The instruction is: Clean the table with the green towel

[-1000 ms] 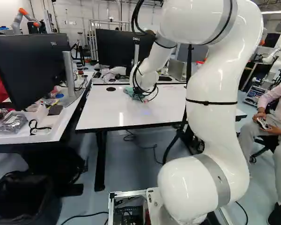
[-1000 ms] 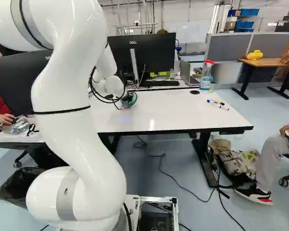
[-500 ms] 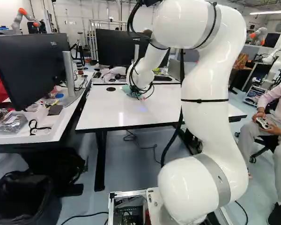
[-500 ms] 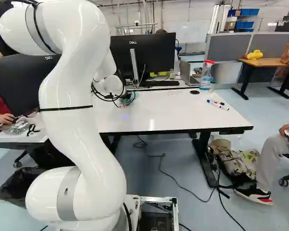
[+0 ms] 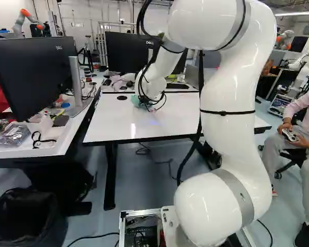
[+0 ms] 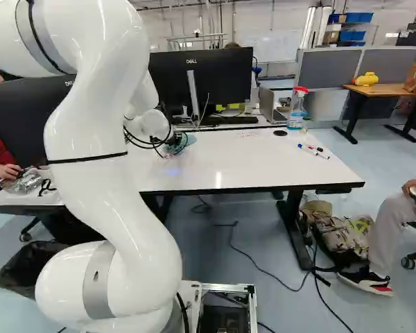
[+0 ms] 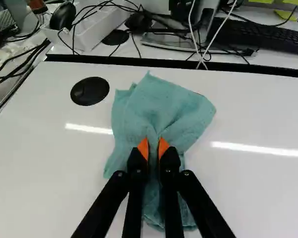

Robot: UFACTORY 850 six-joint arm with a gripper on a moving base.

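Green towel in jaws, white table

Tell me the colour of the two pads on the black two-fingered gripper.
Both pads are orange; the wrist view shows them best.

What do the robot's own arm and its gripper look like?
The arm is glossy white with thick, rounded joints, grey bands around some of them and a thin black strap round one link. Black cables run along it and loop near the wrist. The gripper is black, with slim, linked jaws and pointed orange pads.
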